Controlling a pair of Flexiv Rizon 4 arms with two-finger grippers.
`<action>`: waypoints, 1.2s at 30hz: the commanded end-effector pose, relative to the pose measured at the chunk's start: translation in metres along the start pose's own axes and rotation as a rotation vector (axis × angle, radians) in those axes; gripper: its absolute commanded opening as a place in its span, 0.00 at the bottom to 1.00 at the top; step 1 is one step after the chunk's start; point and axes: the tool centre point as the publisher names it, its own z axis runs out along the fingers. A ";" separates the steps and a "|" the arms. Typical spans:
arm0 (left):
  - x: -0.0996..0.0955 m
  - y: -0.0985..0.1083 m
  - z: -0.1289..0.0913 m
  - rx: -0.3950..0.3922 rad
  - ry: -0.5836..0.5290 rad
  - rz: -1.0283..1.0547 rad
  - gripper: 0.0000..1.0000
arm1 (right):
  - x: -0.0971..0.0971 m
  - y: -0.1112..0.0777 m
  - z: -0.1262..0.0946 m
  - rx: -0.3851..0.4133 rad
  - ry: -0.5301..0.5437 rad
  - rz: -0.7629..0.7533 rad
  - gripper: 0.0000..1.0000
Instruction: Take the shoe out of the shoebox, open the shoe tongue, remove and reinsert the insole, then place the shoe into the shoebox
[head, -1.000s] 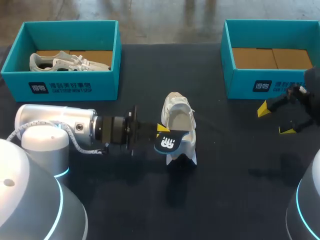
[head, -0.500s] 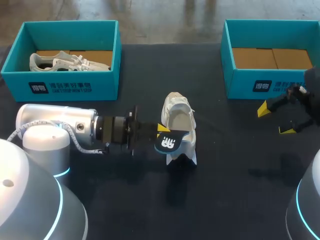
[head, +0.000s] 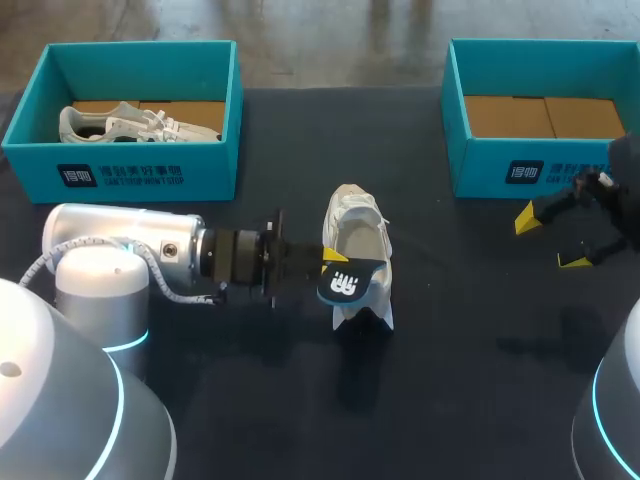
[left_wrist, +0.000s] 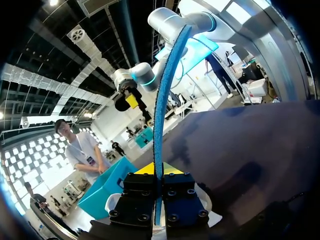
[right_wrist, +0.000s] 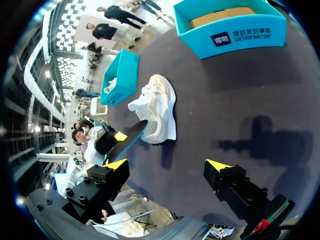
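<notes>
Left jaws clamped on the insole (head: 345, 283), right jaws apart and empty. On the table (head: 450, 380) the white shoe (head: 358, 232) lies unheld, mid-table, insole poised over its opening. A skewed entry could buckle the insole or shove the shoe!

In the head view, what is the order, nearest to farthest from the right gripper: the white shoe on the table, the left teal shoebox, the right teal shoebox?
1. Right teal cardboard shoebox, just beyond the right gripper.
2. White shoe, at mid-table.
3. Left teal cardboard shoebox, far left.
</notes>
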 end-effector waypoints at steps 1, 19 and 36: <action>-0.001 0.004 0.006 0.000 0.005 -0.002 0.00 | 0.000 -0.001 0.001 -0.002 -0.003 0.001 1.00; 0.002 0.013 0.012 0.004 0.009 -0.019 0.00 | 0.000 -0.001 0.001 -0.002 -0.003 0.001 1.00; 0.004 0.022 0.010 0.017 -0.007 -0.032 0.00 | 0.000 -0.001 0.001 -0.002 -0.003 0.001 1.00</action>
